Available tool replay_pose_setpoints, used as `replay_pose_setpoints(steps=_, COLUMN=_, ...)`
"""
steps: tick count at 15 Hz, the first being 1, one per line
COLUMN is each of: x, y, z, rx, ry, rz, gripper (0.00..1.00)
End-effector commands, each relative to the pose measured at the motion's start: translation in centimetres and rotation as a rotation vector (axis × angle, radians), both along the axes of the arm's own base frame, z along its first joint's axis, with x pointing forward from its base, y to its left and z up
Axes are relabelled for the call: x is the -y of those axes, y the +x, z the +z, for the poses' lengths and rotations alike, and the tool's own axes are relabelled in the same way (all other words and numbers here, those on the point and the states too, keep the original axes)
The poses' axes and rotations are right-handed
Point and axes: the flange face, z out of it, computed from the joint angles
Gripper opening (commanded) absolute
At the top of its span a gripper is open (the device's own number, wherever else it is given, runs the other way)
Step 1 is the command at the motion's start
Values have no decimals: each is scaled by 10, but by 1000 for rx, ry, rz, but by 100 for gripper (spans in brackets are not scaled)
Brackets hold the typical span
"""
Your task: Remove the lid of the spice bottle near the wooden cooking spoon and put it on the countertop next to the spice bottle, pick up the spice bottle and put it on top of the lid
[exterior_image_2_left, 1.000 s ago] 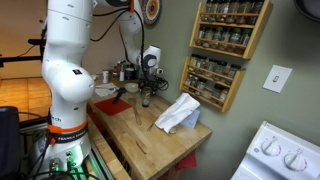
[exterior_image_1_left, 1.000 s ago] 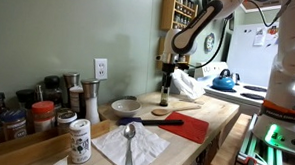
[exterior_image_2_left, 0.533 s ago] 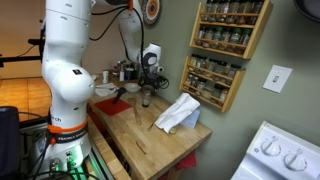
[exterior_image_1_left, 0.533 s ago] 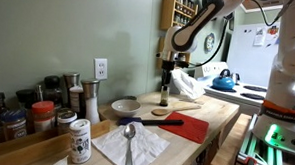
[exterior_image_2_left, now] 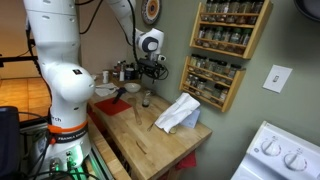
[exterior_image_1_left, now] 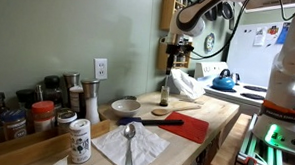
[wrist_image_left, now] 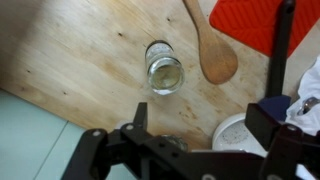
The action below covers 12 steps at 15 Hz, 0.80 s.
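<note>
Wood, light and pale-grained, is being shown as the bench (wrist_image_left: 80, 50), which is carrying the bottle, bowl, mat and spoons. Above it the white arm (exterior_image_2_left: 60, 70) is being held high, with the pincer (exterior_image_1_left: 172, 58) hanging straight over the spice bottle and well clear of it in both exterior views. The pincer is being kept wide open, though the fingers are being seen only as dark shapes. Nothing is being gripped between them.

A red mat (wrist_image_left: 250, 20) is being shown lying flat on the bench near the bottle. The wooden spoon (wrist_image_left: 214, 58) is being seen lying with its handle running alongside that mat. Its round bowl is being seen just beside the bottle, the two apart.

The spice bottle (wrist_image_left: 164, 70) is being shown standing upright on bare wood, directly below the wrist camera. From above, its top is being seen as pale and yellowish-green inside a glass rim. The lid is not being made out with certainty in any view, so its place cannot be told.
</note>
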Motion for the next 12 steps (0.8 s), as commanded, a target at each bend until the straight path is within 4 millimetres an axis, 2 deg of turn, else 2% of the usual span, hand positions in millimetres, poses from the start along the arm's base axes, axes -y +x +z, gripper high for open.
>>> replay_pose_setpoints(steps=1, x=6, y=-18, z=38, rx=-28, ry=36, rz=-193, gripper=100)
replay_pose_setpoints(steps=5, x=5, y=-30, z=66, rx=-57, ry=30, rz=-414, gripper=100)
replay_pose_setpoints(steps=6, x=6, y=-19, z=57, rx=-31, ry=35, rz=-326, gripper=100)
replay_pose_setpoints(steps=8, x=5, y=-24, z=66, rx=-37, ry=39, rz=-382, gripper=100)
replay_pose_setpoints(steps=12, x=5, y=-24, z=67, rx=-38, ry=41, rz=-400, gripper=100)
